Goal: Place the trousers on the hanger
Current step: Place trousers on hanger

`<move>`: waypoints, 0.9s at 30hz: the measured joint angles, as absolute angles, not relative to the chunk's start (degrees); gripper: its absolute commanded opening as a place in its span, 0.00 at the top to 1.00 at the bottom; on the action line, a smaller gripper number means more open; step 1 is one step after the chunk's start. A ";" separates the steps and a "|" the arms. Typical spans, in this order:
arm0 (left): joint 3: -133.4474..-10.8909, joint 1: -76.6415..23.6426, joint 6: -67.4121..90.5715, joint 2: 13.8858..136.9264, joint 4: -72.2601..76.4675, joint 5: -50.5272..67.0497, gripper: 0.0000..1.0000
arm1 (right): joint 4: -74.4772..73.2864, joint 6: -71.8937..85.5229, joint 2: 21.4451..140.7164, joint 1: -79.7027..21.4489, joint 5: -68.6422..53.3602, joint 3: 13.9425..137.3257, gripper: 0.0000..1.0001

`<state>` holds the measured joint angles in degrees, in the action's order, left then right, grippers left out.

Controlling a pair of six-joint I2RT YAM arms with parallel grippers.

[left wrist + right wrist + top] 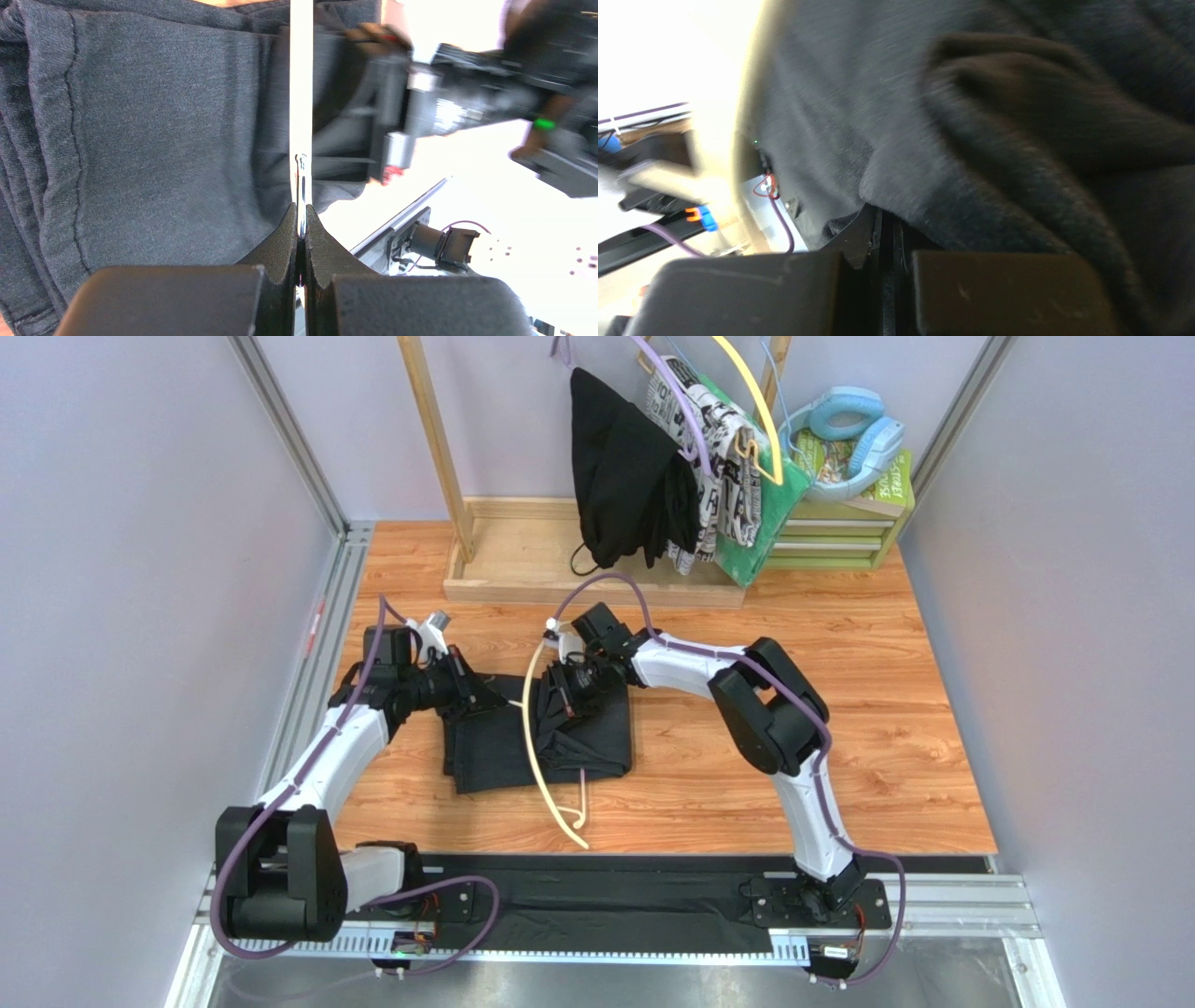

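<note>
The black trousers (484,756) lie folded on the wooden table, and dark fabric fills the left wrist view (161,140) and the right wrist view (1018,140). The cream hanger (529,721) arcs across the trousers, its end reaching toward the table's front. My left gripper (494,700) is at the trousers' upper left; in the left wrist view it (302,222) is shut on the hanger's thin bar (300,84). My right gripper (568,697) is over the middle of the trousers; in the right wrist view it (885,224) is shut on a fold of trousers fabric, with the hanger (749,140) a blurred pale band at the left.
A wooden rack base (533,560) stands at the back. A black garment (617,469), a patterned cloth (723,448), a yellow hanger (751,399) and a purple hanger (673,392) hang from it. A green crate with blue headphones (849,434) stands at the back right.
</note>
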<state>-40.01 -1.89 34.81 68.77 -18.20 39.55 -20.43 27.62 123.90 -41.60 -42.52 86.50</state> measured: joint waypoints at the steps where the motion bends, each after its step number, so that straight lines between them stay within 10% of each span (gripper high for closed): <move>1: -39.88 -1.89 34.87 68.49 -18.17 39.51 1.00 | -19.42 28.01 125.10 -41.58 -42.54 86.17 1.00; 13: -39.46 -1.85 35.09 67.59 -18.87 38.68 1.00 | -24.47 24.38 125.67 -42.26 -43.83 91.20 0.46; 19: -39.46 -1.85 35.53 67.61 -18.85 38.70 1.00 | -31.05 16.99 117.27 -41.87 -41.43 92.31 1.00; 27: -39.46 -1.85 35.51 67.61 -18.87 38.72 1.00 | -32.97 12.47 116.81 -40.23 -36.64 94.13 1.00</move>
